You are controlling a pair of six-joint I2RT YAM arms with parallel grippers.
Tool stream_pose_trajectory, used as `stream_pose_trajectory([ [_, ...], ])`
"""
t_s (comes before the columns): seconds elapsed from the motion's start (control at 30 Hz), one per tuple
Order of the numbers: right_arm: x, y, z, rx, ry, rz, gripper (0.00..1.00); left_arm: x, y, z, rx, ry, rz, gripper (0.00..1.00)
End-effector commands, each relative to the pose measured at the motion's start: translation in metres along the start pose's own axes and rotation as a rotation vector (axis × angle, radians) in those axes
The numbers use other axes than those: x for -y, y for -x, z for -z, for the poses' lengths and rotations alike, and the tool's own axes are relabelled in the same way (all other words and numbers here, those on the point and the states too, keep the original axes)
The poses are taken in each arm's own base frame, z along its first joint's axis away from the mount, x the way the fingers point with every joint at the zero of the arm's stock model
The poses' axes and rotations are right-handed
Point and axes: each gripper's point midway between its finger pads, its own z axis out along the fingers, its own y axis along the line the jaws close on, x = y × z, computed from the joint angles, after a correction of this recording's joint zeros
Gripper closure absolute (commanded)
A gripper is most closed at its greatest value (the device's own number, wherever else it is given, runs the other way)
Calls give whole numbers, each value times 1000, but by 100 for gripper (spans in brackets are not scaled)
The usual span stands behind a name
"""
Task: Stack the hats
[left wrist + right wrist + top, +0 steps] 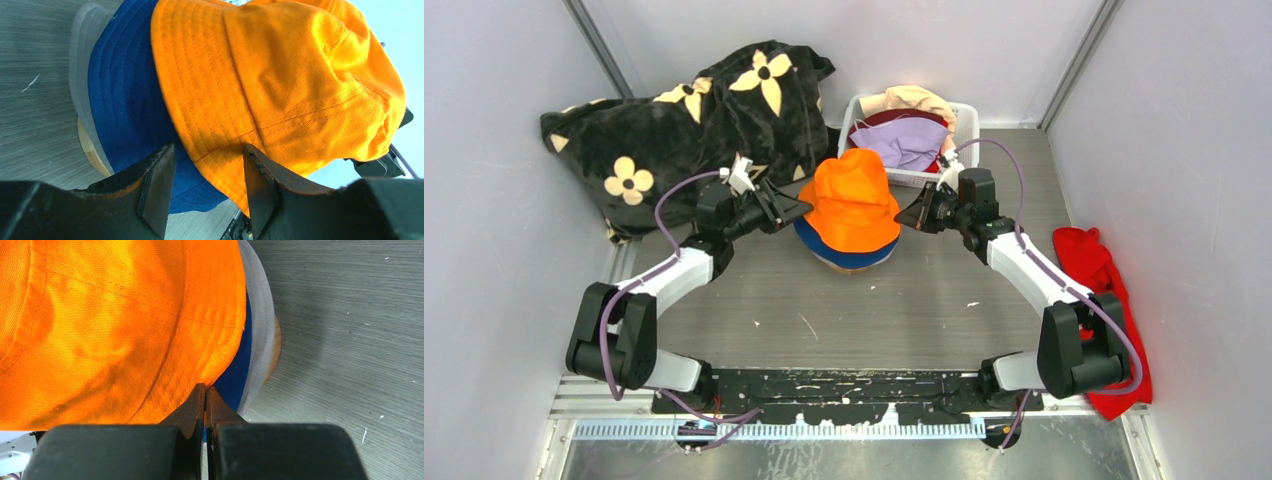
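An orange hat sits on top of a blue hat. Beneath them are a grey hat and a round wooden stand, at the table's middle. My left gripper is at the pile's left side, open, with the orange brim lying loose between its fingers. My right gripper is at the pile's right side, its jaws pressed together on the edge of the orange brim. A lilac hat, a maroon hat and a cream hat lie in a basket behind.
The white basket stands at the back right, just behind my right gripper. A black blanket with cream flowers is heaped at the back left. A red cloth lies along the right wall.
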Motion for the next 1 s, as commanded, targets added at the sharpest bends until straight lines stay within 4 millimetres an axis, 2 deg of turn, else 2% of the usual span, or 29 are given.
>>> stream_pose_trajectory([
  [0.0, -13, 19, -2, 47, 42, 30, 99, 15, 11, 0, 37, -71, -44, 48],
  [0.07, -14, 19, -3, 46, 43, 31, 99, 15, 13, 0, 46, -70, -47, 50],
  [0.13, -13, 18, -3, 44, 42, 31, 99, 15, 15, 1, 59, -70, -47, 60],
  [0.17, -12, 18, -3, 44, 41, 31, 99, 16, 16, 1, 68, -73, -49, 69],
  [0.23, -12, 17, -3, 45, 37, 32, 99, 17, 18, 3, 91, -76, -53, 94],
  [0.27, -11, 18, -3, 47, 33, 32, 99, 19, 20, 5, 100, -79, -61, 100],
  [0.43, -1, 15, -5, 45, -12, 21, 99, 13, 13, 14, 102, -53, -97, 100],
  [0.63, 19, 4, -11, 21, -76, 0, 99, -21, -16, 23, 49, 30, -97, 100],
  [0.77, 21, 2, -15, 17, -74, -12, 99, -42, -30, 20, 21, 60, -80, 100],
  [0.97, 21, 5, -17, 19, -75, -9, 99, -59, -29, 12, 17, 97, -68, 100],
])
